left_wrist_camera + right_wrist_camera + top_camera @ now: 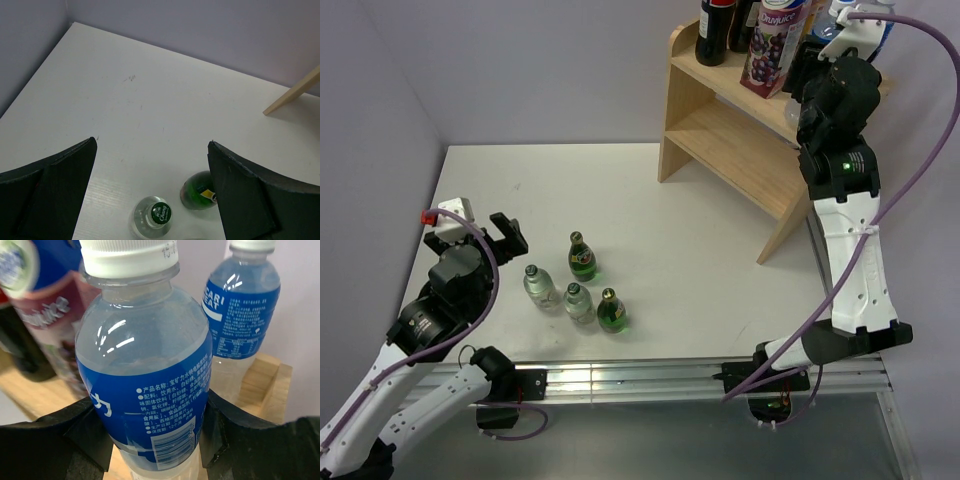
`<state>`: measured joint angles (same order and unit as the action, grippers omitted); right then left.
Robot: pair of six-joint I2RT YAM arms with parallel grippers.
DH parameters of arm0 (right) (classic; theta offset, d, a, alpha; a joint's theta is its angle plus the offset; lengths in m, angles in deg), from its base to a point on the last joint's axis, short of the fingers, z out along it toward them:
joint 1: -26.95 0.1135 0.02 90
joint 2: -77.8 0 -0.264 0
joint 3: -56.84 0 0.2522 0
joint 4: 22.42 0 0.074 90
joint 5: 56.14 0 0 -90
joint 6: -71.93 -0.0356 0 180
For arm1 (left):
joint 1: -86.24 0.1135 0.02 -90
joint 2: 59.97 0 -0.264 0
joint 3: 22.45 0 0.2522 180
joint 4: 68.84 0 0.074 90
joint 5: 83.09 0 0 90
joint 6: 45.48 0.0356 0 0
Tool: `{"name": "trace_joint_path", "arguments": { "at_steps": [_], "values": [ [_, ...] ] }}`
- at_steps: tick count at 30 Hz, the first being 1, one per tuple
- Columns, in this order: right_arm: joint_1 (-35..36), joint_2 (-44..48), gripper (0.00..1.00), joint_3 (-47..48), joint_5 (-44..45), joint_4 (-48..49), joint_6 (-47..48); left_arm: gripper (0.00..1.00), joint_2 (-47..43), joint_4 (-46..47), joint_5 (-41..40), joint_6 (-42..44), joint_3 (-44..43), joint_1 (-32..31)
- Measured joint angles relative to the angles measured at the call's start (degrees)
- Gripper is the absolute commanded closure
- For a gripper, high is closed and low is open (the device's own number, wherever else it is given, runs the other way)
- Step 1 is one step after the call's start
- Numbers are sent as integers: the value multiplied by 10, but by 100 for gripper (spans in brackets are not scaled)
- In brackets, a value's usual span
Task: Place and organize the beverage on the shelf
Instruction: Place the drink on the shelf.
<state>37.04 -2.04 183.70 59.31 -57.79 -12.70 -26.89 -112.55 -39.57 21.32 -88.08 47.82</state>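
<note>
My right gripper is shut on a clear beverage bottle with a blue label and a white cap, held upright at the top tier of the light wooden shelf. The bottle's base is out of view. A second blue-labelled bottle stands behind it, with a purple juice carton and dark cola bottles to the left. On the table stand two green glass bottles and two clear ones. My left gripper hangs open just left of them, holding nothing.
In the left wrist view a clear bottle with a green cap and a green bottle sit below the open fingers. The shelf's front leg stands on the table at the right. A grey wall runs along the table's left edge.
</note>
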Motion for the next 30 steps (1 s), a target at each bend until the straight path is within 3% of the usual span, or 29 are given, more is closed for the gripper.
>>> {"name": "trace_joint_path", "arguments": {
  "at_steps": [21,30],
  "values": [
    [-89,21,100,-87,-27,59,-15,1,-7,3,33,0,1,5],
    [-104,21,87,-94,-31,73,-17,0,-7,3,34,0,2,5]
  ]
}}
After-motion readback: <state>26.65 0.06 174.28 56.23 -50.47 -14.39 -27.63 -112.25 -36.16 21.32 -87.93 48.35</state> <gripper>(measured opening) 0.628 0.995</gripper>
